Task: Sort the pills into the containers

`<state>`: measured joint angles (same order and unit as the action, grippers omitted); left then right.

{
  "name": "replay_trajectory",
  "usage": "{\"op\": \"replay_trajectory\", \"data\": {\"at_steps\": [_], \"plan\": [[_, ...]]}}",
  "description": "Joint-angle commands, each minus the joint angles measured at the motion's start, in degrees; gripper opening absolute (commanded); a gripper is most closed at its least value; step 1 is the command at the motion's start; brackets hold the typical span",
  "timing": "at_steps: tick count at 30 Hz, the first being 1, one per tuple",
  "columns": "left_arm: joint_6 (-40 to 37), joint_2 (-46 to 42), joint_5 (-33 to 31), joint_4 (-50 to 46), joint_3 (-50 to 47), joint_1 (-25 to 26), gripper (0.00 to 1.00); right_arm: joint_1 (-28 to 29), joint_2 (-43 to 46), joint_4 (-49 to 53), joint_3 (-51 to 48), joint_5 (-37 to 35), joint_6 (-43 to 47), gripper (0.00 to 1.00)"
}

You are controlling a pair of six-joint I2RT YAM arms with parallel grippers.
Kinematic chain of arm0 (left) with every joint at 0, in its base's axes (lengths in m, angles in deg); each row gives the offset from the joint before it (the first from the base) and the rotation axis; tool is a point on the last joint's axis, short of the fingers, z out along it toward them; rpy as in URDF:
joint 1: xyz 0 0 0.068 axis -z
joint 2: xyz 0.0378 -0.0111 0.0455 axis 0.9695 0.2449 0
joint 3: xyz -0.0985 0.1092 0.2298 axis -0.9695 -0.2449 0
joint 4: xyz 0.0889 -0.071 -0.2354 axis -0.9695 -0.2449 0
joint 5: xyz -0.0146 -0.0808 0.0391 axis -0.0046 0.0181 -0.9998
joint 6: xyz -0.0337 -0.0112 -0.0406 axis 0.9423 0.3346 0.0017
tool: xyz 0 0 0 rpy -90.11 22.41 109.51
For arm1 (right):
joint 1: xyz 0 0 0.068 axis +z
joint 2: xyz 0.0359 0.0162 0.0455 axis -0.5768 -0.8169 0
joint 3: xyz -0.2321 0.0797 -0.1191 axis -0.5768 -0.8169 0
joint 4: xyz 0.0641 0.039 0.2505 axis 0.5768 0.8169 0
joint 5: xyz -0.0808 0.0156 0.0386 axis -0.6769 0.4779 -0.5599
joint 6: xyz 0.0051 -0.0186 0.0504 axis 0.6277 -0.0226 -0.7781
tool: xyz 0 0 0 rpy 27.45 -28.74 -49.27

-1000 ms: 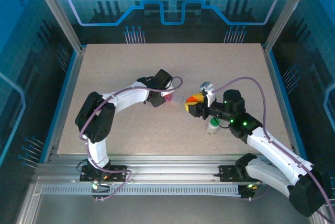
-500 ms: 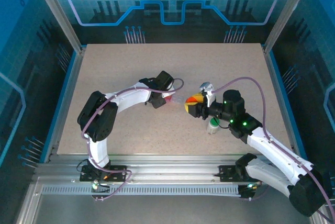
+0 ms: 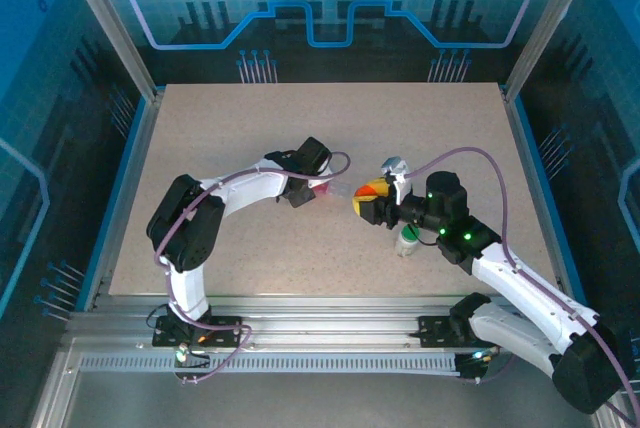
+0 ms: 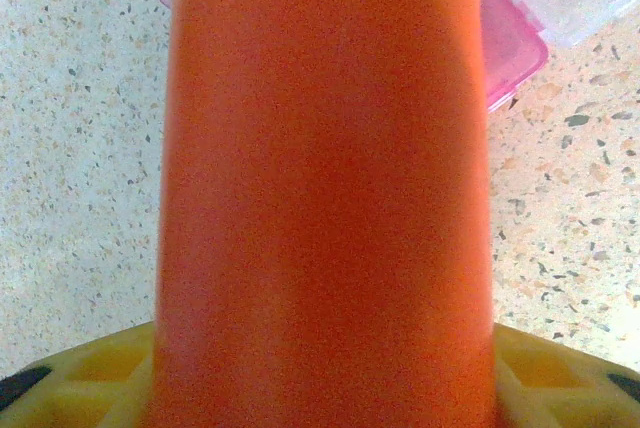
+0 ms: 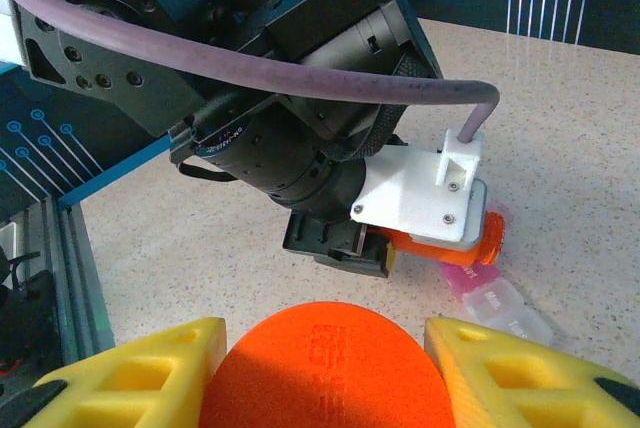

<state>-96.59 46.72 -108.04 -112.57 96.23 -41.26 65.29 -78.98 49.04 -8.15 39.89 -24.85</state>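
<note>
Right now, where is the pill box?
In the top external view the pill box lies near the middle of the table, between the left gripper and the right gripper, its pink end nearest the orange bottle held by the left one.

small pill box (image 4: 515,43), pink and colourless compartments joined, flat on table (image 4: 80,98)

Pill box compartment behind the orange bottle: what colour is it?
The compartment is tinted pink-red and see-through; the left wrist view shows it best.

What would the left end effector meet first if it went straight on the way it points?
Probably the pill box's pink compartment, just past the orange bottle it holds; depth unclear.
</note>
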Motion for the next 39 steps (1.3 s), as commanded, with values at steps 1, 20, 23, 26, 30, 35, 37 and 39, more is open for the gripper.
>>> {"op": "replay_trajectory", "data": {"at_steps": [1, 20, 23, 26, 30, 35, 37, 39], "plan": [[-0.84, -1.52, -1.52, -1.6, -1.83, -0.12, 0.07, 0.96, -0.22, -0.68, 1.65, 0.67, 0.67, 0.24], [-3.52, -5.24, -1.86, -3.12, -3.05, -1.56, 0.07, 1.05, -1.17, -0.94, 1.82, 1.47, 0.69, 0.24], [-6.15, -5.51, -1.64, -4.45, -2.72, -1.82, 0.06, 1.05, -1.09, -0.94, 1.82, 1.53, 0.65, 0.24], [-9.25, -5.09, -2.07, -6.55, -1.32, -1.83, 0.06, 1.05, -1.01, -0.94, 1.82, 1.62, 0.66, 0.24], [-13.09, -4.43, -2.2, -9.03, 0.94, -1.83, 0.07, 1.14, -0.92, -0.86, 1.82, 1.83, 0.67, 0.24], [-15.43, -2.94, -2.6, -10.68, 3.68, -1.79, 0.07, 1.14, -0.76, -0.79, 1.91, 1.87, 0.67, 0.24], [-16.56, -2.18, -2.8, -11.45, 4.46, -1.74, 0.07, 1.13, -0.77, -0.84, 1.86, 1.91, 0.63, 0.24], [-18.0, -1.36, -3.47, -12.03, 5.05, -1.61, 0.07, 1.11, -0.75, -0.84, 1.89, 1.92, 0.65, 0.24]]}}
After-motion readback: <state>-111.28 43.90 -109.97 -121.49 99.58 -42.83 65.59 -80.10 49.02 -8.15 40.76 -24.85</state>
